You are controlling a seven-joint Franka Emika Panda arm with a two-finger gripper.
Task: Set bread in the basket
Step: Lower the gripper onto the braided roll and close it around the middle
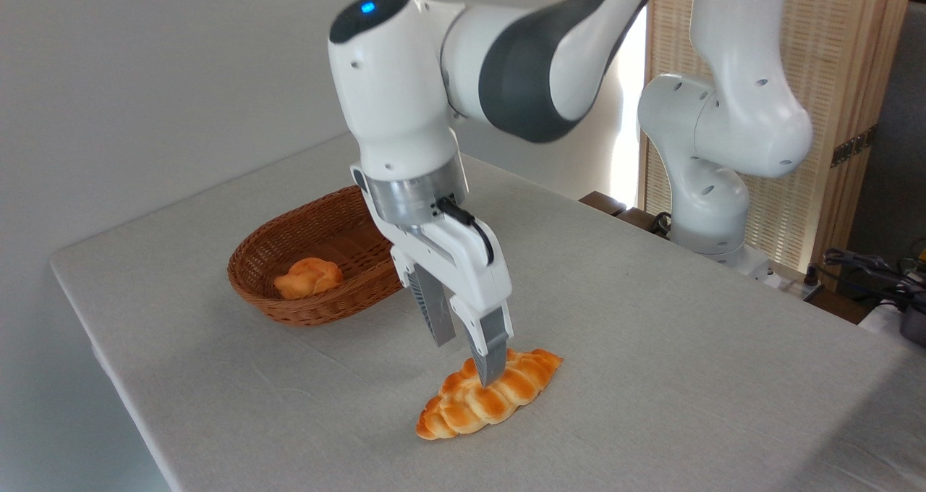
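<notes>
Bread under spread gripper

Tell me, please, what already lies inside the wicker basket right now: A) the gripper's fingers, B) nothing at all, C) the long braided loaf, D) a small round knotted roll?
D: a small knotted roll sits in the basket, while the braided loaf lies on the table under the gripper.

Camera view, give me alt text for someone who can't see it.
A white robot arm's open gripper hangs over a long braided golden loaf on a grey table, one of its fingers in front of the loaf's middle. Behind to the left, an oval reddish-brown wicker basket holds a small knotted orange roll.
</notes>
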